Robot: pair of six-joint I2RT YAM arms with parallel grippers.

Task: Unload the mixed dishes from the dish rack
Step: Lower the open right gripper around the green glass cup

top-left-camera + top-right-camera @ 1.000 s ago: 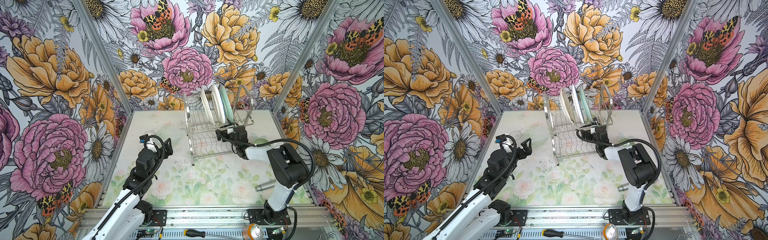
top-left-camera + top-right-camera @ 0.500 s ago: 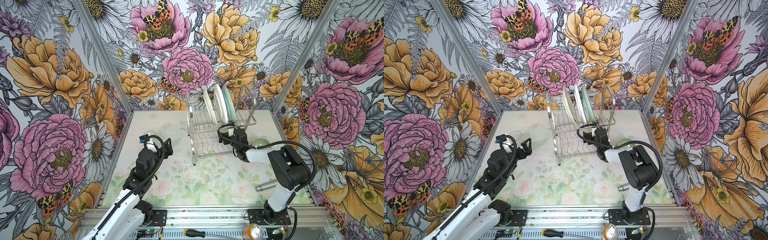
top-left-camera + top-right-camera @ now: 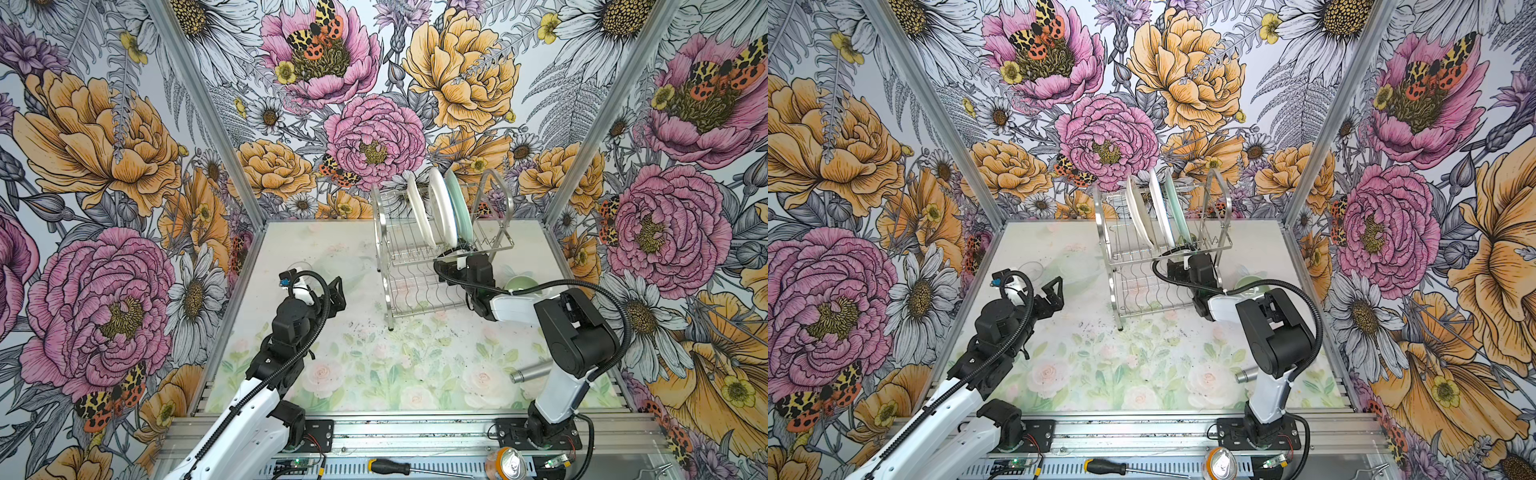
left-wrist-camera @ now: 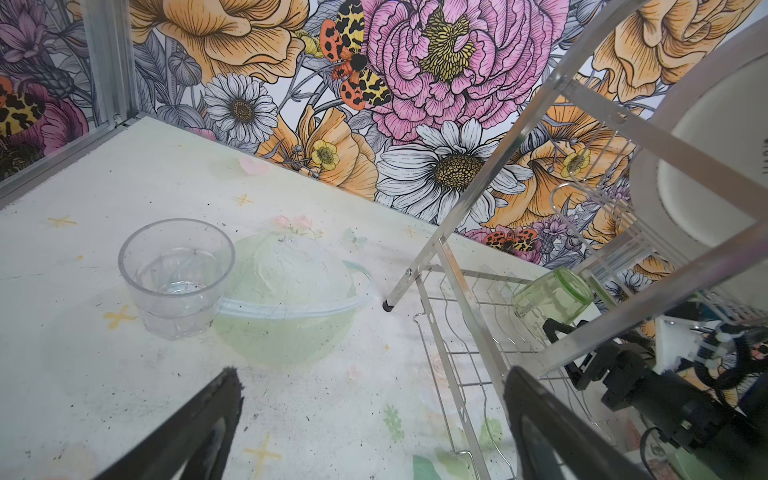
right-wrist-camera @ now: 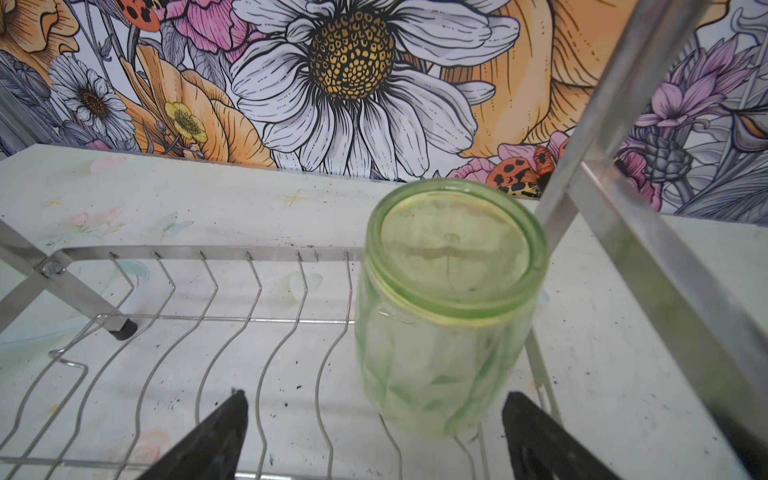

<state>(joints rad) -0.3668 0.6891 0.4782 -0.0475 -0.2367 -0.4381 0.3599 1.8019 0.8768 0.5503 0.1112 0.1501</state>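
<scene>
Right wrist camera looks along my right gripper (image 5: 376, 399), its two black fingers spread wide and grasping nothing. The green ribbed glass tumbler (image 5: 449, 307) sits between the tips, not pinched (base up, on the lower wire tier). The two-tier shiny steel wire dish rack (image 3: 377, 232) stands at about twelve o'clock on the table in both top views. Its slanted steel side bar (image 5: 619, 104) runs close beside the tumbler, and the upper shelf overhangs my gripper. Up there three round plates stand on edge: cream plate (image 3: 417, 212), white plate (image 3: 440, 208) and mint green plate (image 3: 459, 203). A pale green bowl (image 3: 521, 284) sits on the table at two o'clock, just behind my right forearm. At ten o'clock a clear glass (image 4: 174, 274) stands upright. My left gripper (image 4: 372, 374) hovers near it, released and empty. A grey metal cylinder (image 3: 532, 372) lies at four o'clock.
</scene>
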